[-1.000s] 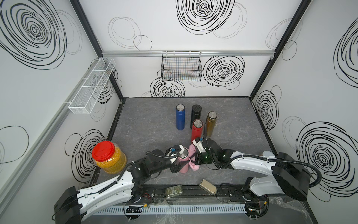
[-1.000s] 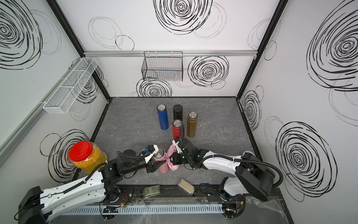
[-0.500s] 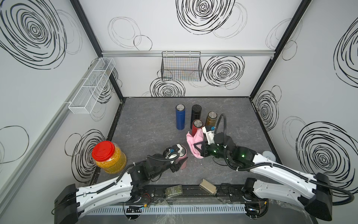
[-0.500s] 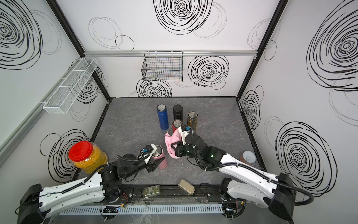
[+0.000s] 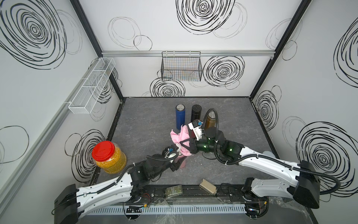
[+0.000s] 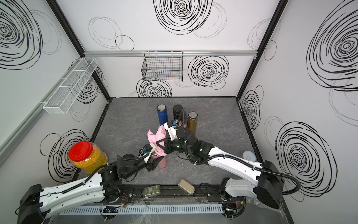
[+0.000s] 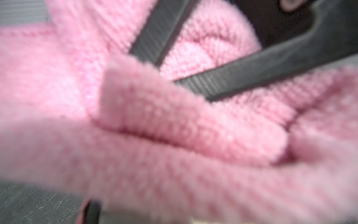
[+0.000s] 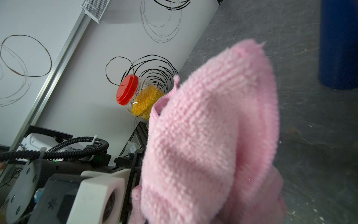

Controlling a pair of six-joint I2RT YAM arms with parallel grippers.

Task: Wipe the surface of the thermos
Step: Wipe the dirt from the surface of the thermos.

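A pink thermos (image 5: 182, 164) (image 6: 162, 163) stands upright near the front middle of the grey floor. My left gripper (image 5: 177, 164) (image 6: 157, 162) is shut on its body from the left. A pink cloth (image 5: 181, 135) (image 6: 157, 135) hangs from my right gripper (image 5: 182, 144) (image 6: 157, 144), which is shut on it, and the cloth's lower end drapes over the thermos's top. In the left wrist view the cloth (image 7: 174, 126) fills the picture and hides my own jaws, with the right fingers (image 7: 251, 73) crossing it. The cloth (image 8: 209, 135) also covers the right jaws.
Blue (image 5: 180, 116), black (image 5: 196, 114) and bronze (image 5: 210, 121) thermoses stand close behind the right gripper. A red-lidded jar (image 5: 108, 155) sits at the left wall. A small jar (image 5: 173, 191) and a tan block (image 5: 208, 186) lie on the front rail. A wire basket (image 5: 181, 67) hangs on the back wall.
The right gripper rose from beside the thermos with the cloth, then swung left and brought the cloth's end over the thermos's top. The left gripper kept hold of the thermos.
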